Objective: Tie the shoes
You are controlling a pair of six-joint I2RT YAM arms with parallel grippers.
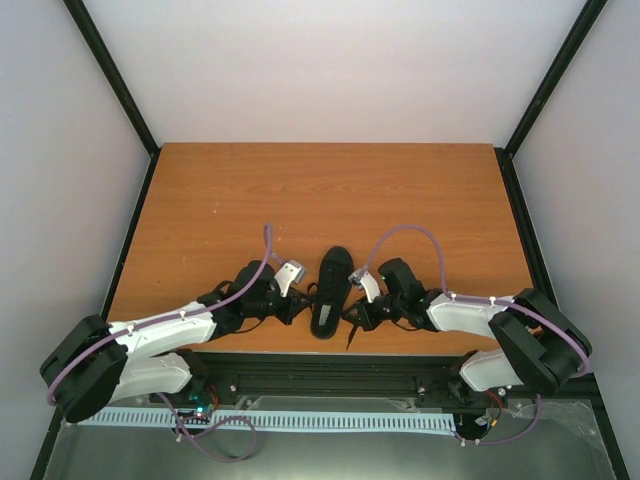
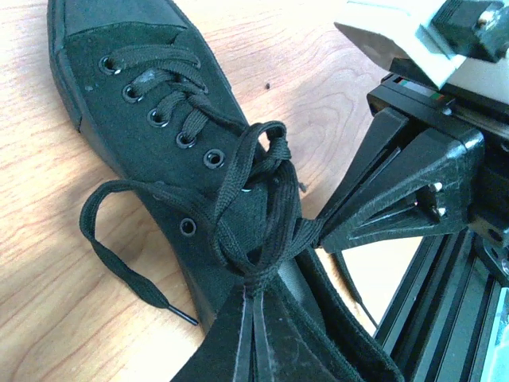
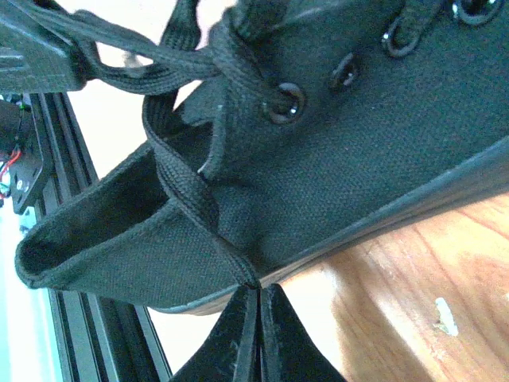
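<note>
The black shoe (image 1: 332, 290) lies near the table's front edge, toe pointing away, pale inner sole showing. My left gripper (image 1: 298, 303) is at its left side, shut on a bunch of black lace (image 2: 266, 239) gathered above the tongue of the shoe (image 2: 135, 111). My right gripper (image 1: 356, 312) is at the shoe's right side, shut on a lace strand (image 3: 187, 199) running over the side of the shoe (image 3: 358, 159). A loose lace loop (image 2: 103, 239) with its tip lies on the wood left of the shoe. The right gripper's fingers (image 2: 398, 199) show in the left wrist view, holding lace.
The wooden table (image 1: 330, 200) stretches away behind the shoe. A black aluminium rail (image 1: 330, 375) runs along the near edge, close under both grippers. Black frame posts (image 1: 110, 70) stand at the back corners. A small white speck (image 3: 444, 317) lies on the wood.
</note>
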